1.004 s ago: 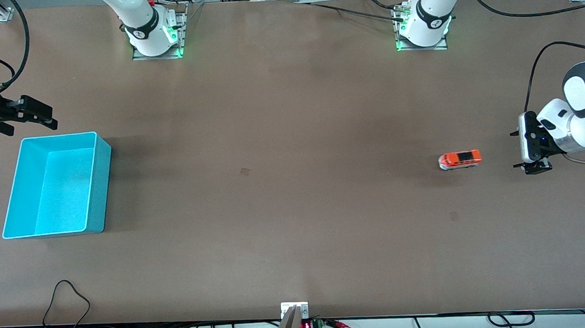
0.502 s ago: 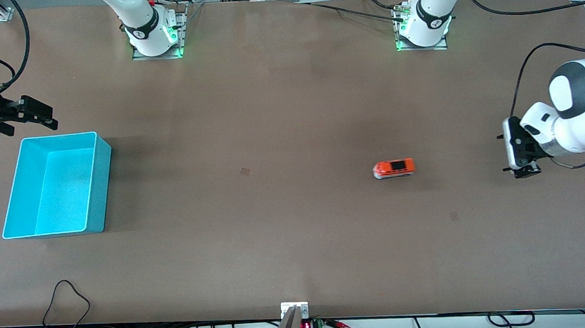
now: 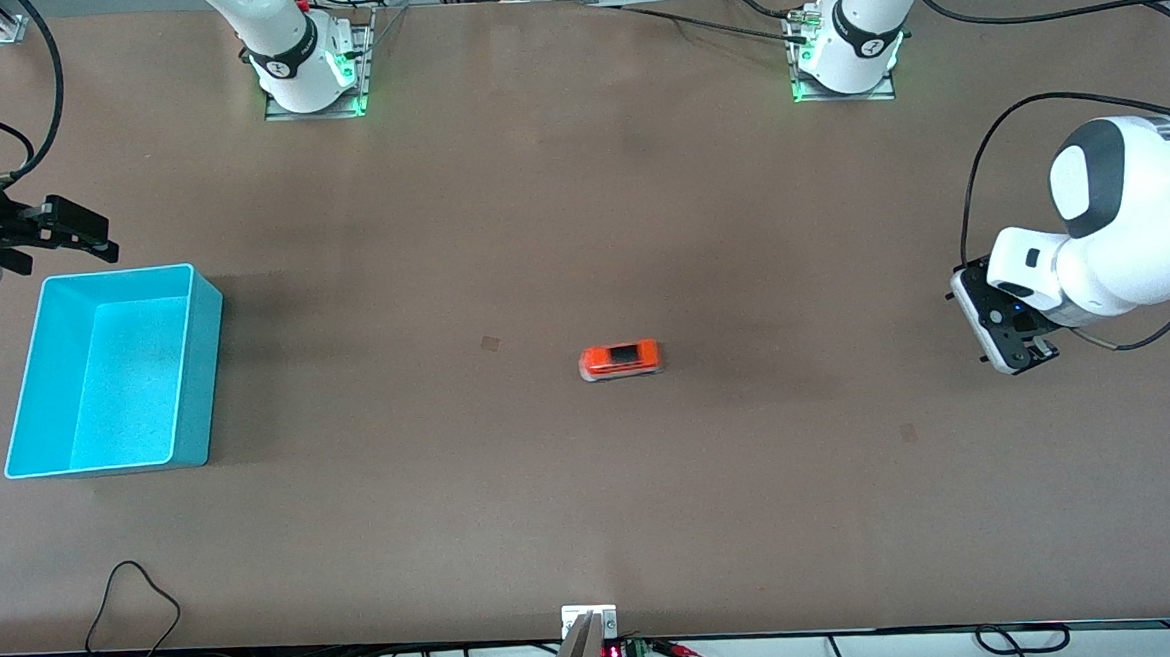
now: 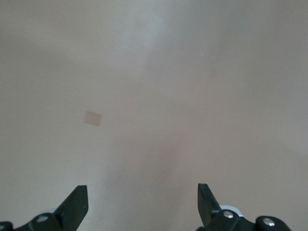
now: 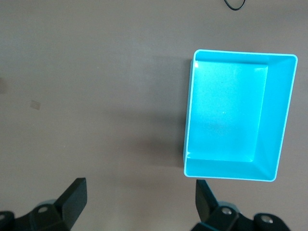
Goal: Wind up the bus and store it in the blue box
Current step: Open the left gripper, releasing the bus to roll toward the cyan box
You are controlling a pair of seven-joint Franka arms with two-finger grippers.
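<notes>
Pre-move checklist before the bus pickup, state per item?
1. Bus free on the table, not held by either gripper: ok.
2. Bus at rest: not ok, it is moving across the table.
3. Blue box upright at the right arm's end, nothing inside it: ok.
4. Left gripper open and holding nothing, hanging over bare table at the left arm's end, away from the bus: ok.
5. Right gripper open and holding nothing, up near the blue box: ok.
6. Bus in a wrist view for alignment: not ok, the left wrist view shows only table and the right shows only the box.
</notes>
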